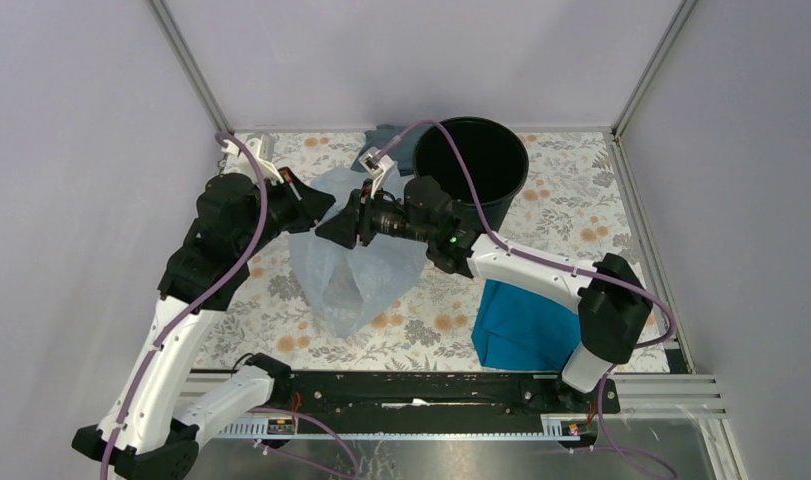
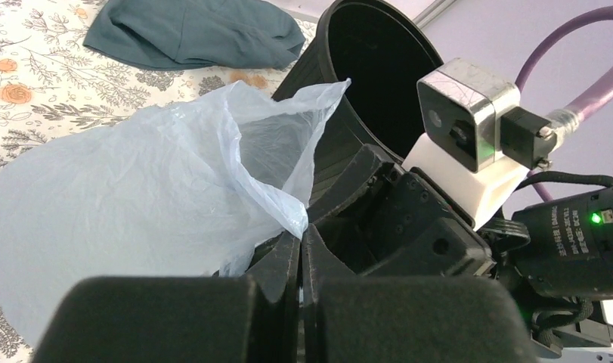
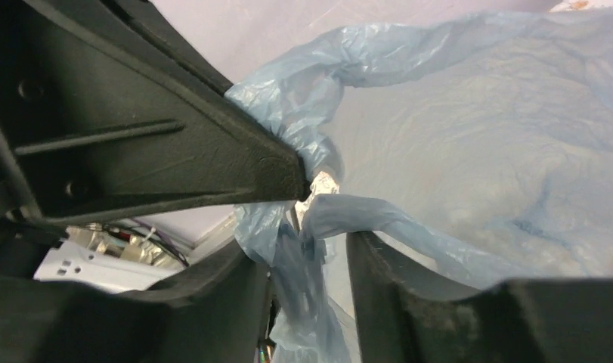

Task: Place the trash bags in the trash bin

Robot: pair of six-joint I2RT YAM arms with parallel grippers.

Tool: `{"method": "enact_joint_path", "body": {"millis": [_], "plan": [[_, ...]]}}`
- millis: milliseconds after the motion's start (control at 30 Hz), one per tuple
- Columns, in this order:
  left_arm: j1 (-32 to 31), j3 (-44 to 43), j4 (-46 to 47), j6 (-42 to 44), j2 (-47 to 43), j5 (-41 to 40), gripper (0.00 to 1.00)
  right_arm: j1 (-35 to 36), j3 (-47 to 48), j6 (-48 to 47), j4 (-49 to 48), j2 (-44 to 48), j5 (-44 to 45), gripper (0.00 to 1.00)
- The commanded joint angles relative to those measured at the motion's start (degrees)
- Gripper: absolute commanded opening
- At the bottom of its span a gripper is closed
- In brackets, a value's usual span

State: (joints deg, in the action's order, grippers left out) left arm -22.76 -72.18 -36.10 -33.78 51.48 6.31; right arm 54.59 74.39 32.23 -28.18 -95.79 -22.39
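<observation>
The pale blue trash bag (image 1: 356, 265) hangs lifted at the table's middle, left of the black trash bin (image 1: 471, 160). My left gripper (image 1: 319, 205) is shut on the bag's upper edge; in the left wrist view its jaws (image 2: 303, 238) pinch a corner of the film (image 2: 137, 197), with the bin (image 2: 363, 68) behind. My right gripper (image 1: 339, 228) meets it tip to tip. In the right wrist view its fingers (image 3: 307, 242) stand apart with a bunched strand of the bag (image 3: 469, 151) hanging between them. The left gripper's finger (image 3: 137, 136) fills the upper left there.
A dull grey-blue cloth (image 1: 386, 145) lies at the back beside the bin, also in the left wrist view (image 2: 190, 34). A bright teal cloth (image 1: 526, 325) lies front right. The floral table cover (image 1: 271, 290) is walled by panels on three sides.
</observation>
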Motion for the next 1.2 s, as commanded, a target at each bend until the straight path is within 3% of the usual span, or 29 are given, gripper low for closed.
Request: {"method": "enact_joint_path", "body": {"millis": [0, 67, 133, 200, 233, 333, 567, 700, 800, 933, 1167], "plan": [[-0.08, -0.33, 2.8, -0.35, -1.05, 0.98, 0.0, 0.96, 2.78, -0.93, -1.17, 1.15, 7.98, 0.35], [-0.03, -2.15, 1.59, 0.82, -1.21, -0.4, 0.09, 0.88, 3.32, -0.57, -1.0, 1.45, 8.74, 0.13], [-0.04, -4.52, -0.43, 2.73, -1.76, -3.03, 0.37, 0.95, 5.22, 0.11, 1.13, 1.49, 8.77, 0.0], [-0.05, -6.59, -1.85, 4.82, -3.37, -5.92, 0.69, 0.54, 7.76, 1.16, 3.02, 1.4, 8.32, 0.0], [-0.04, -7.55, -2.2, 5.71, -4.42, -8.5, 0.8, 0.15, 9.74, 1.98, 4.13, 1.19, 7.64, 0.0], [-0.04, -10.06, -2.32, 7.85, -8.27, -13.56, 0.98, -3.0, 19.89, 5.02, 10.94, -1.03, 1.89, 0.0], [-0.09, -11.96, 0.69, 9.68, -15.86, -20.51, 0.99, -12.54, 40.32, 8.52, 22.7, -1.75, -5.69, 0.0], [-0.09, -11.64, 1.52, 10.02, -16.88, -23.66, 0.99, -14.39, 50.51, -5.67, 42.18, 0.88, 6.05, 0.0], [-0.04, -11.29, 2.3, 10.46, -16.41, -23.74, 0.99, -16.35, 47.11, -11.73, 45.89, 5.88, 14.49, 0.0], [-0.09, -9.89, 4.58, 10.44, -15.08, -21.87, 0.99, -22.97, 33.66, -14.06, 41.73, 14.54, 18.87, 0.0], [-0.09, -8.25, 7.21, 9.64, -11.42, -18.62, 0.99, -27.85, 29.92, -20.73, 45.94, 20.89, 26.67, 0.0]]}}
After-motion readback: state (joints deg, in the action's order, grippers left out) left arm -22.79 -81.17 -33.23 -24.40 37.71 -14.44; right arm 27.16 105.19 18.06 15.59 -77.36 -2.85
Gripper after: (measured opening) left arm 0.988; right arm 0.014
